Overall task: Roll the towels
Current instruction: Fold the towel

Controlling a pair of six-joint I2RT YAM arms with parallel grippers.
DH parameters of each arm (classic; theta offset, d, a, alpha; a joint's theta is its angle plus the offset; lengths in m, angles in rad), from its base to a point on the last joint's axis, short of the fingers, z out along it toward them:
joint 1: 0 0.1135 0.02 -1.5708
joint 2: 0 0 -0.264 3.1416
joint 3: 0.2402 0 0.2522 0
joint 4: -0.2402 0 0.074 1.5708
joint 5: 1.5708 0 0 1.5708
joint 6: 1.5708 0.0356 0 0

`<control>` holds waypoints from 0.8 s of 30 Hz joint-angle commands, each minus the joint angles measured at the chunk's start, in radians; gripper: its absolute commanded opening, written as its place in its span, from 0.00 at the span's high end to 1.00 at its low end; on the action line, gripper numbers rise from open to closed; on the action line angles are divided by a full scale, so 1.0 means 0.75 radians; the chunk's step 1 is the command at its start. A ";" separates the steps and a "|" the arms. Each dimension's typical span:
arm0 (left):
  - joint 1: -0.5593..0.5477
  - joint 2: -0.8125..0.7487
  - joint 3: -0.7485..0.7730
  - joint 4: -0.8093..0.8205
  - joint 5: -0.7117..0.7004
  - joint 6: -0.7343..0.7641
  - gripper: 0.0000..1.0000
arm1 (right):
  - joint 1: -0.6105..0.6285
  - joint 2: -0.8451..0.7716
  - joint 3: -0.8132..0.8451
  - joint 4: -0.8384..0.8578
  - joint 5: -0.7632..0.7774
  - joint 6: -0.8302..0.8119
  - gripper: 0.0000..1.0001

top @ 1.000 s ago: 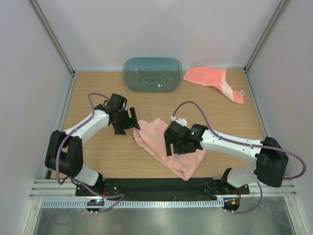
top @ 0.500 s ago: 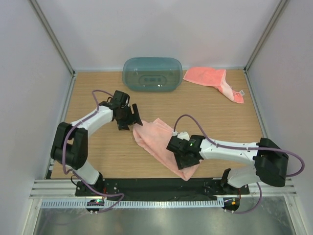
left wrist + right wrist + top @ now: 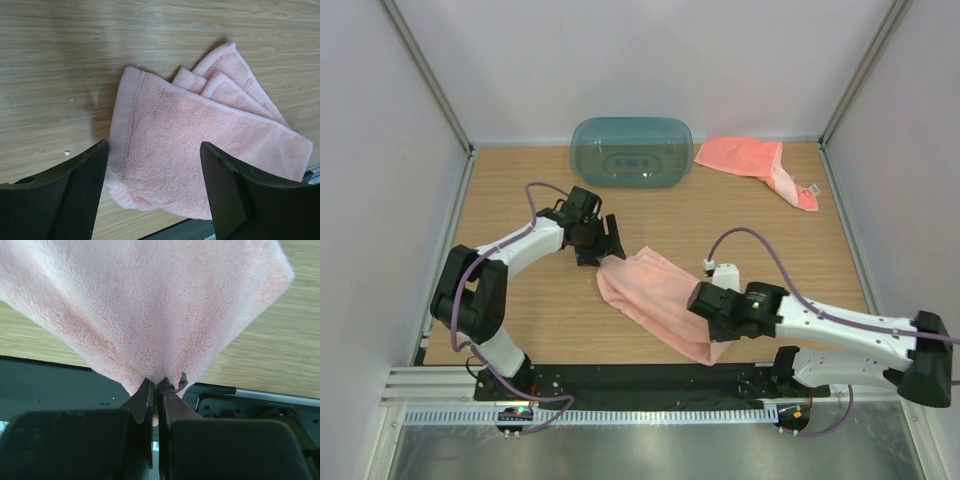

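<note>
A folded pink towel (image 3: 655,295) lies on the wooden table between the arms. My right gripper (image 3: 712,322) is at its near right corner and is shut on that corner; in the right wrist view the towel (image 3: 150,305) fans out from the pinched jaws of the right gripper (image 3: 159,385). My left gripper (image 3: 606,245) hovers open at the towel's far left corner. In the left wrist view the towel's (image 3: 200,135) hemmed corner lies below and between the spread fingers of the left gripper (image 3: 154,150), untouched. A second pink towel (image 3: 752,160) lies crumpled at the back right.
A teal translucent bin (image 3: 631,152) sits upright at the back centre. The black base rail (image 3: 620,385) runs along the near table edge just under the held corner. Grey walls enclose the table on three sides.
My right gripper moved toward the near right and closed on the towel's corner. My left gripper slid right to the towel's far left corner, staying open. The towel shifted slightly.
</note>
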 commanded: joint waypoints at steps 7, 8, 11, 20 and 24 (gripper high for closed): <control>-0.102 -0.208 -0.010 -0.024 -0.091 0.091 0.25 | 0.010 -0.588 -0.116 -0.361 0.168 0.420 0.99; -0.118 -0.219 -0.006 -0.024 -0.083 0.100 0.25 | 0.008 -0.599 -0.134 -0.336 0.160 0.425 0.99; -0.188 -0.274 -0.032 -0.032 -0.071 0.108 0.23 | 0.008 -0.552 -0.126 -0.336 0.150 0.421 0.39; -0.221 -0.364 -0.196 0.019 -0.018 0.057 0.09 | 0.010 -0.536 0.002 -0.287 0.276 0.398 0.00; -0.225 -0.160 -0.086 0.042 0.052 0.100 0.09 | 0.008 -0.346 0.035 -0.224 0.268 0.388 0.00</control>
